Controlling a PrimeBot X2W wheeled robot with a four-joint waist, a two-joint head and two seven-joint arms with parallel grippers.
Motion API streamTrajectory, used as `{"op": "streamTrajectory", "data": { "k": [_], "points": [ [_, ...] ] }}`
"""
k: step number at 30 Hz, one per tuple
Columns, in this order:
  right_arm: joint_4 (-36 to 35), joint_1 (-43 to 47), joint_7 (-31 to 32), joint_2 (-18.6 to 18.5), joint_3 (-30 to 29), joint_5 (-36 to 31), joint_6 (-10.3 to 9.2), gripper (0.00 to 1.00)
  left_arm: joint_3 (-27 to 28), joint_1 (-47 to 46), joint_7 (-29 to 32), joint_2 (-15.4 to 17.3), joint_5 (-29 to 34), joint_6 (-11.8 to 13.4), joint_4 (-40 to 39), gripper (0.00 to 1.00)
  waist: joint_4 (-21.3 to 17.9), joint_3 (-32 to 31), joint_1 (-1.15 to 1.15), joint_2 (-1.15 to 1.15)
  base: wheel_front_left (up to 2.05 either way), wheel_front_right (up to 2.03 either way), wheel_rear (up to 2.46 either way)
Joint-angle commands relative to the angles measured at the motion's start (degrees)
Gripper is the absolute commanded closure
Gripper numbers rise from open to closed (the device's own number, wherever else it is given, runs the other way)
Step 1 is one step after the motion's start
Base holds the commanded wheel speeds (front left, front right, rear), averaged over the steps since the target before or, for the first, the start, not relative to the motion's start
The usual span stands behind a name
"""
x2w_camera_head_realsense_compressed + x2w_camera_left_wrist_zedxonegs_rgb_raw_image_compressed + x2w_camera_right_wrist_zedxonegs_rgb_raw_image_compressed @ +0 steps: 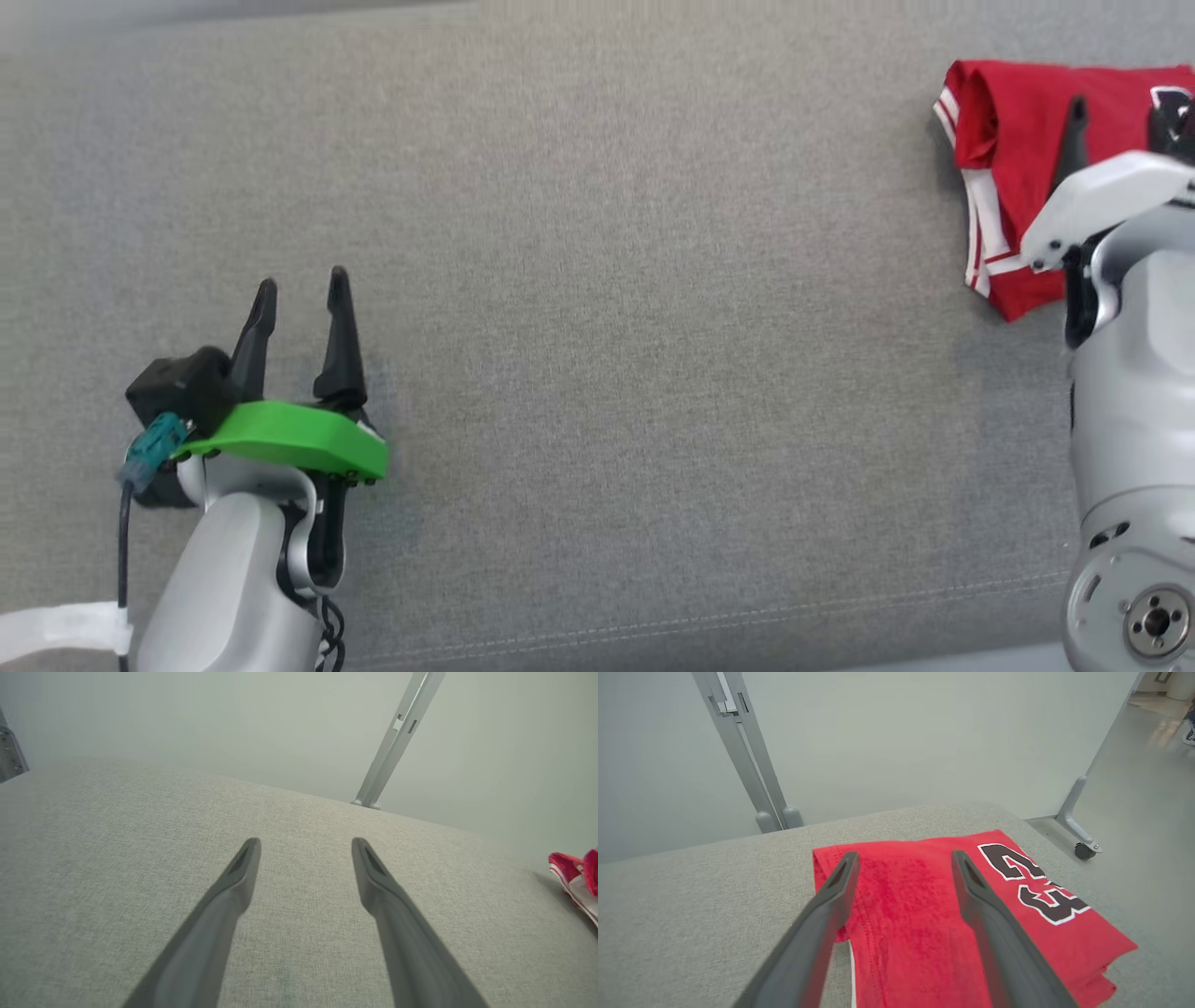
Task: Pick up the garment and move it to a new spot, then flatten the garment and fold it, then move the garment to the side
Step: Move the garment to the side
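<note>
You're seemingly closing out the move-aside step: the folded garment (1013,140) is lying at two o'clock, the right gripper (903,855) above it and the left gripper (303,280) at seven o'clock are gaping wide and empty, so lifting straight clear is looking safest.

Covered and cropped: the garment (1004,140) under the right gripper (1120,117)

In the head view its pale wrist housing (1102,201) covers the cloth behind the fingertips, and its outer finger and the cloth beyond run off the edge. Whether the fingertips touch the cloth cannot be told. Seen from its wrist, the nearest cloth passes under the 2 fingers and off the bottom edge. Far right of the left gripper (306,842), the garment is cropped to 1 red-and-white corner. A small dark shape (1189,723) far beyond the right fingertips is cut off.
</note>
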Motion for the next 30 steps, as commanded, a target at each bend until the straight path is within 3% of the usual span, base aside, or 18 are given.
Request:
{"op": "streamTrajectory", "data": {
  "k": [1,8,13,21,30],
  "points": [
    [0.9,2.2,-1.5,0.2,0.3,2.6,-0.09,0.00,1.2,1.6,-0.2,0.0,-0.9,1.1,1.1,0.00,0.3,-5.9,0.00,0.00,0.00,0.00,0.00],
    [1.4,7.8,-3.8,1.7,4.6,8.1,-0.09,0.00,3.2,3.2,1.0,0.7,-2.3,3.2,4.2,0.00,1.6,-11.2,0.00,0.00,0.00,0.00,0.00],
    [1.2,12.9,-4.5,2.0,14.0,15.5,-0.07,0.00,2.5,5.9,2.0,2.2,-1.7,3.3,5.6,0.00,3.0,-15.1,0.00,0.00,0.00,0.00,0.00],
    [-13.8,24.7,-4.5,1.9,30.1,31.8,-0.07,0.00,1.3,11.3,1.5,6.0,0.1,2.2,4.0,0.00,3.7,-17.0,0.00,0.00,0.00,0.00,0.00],
    [-29.3,38.5,-3.3,1.9,36.7,34.4,-0.07,0.00,1.6,18.3,-0.3,8.2,1.8,2.6,-1.5,0.00,4.7,-17.2,0.00,0.00,0.00,0.00,0.00]
  ]
}}
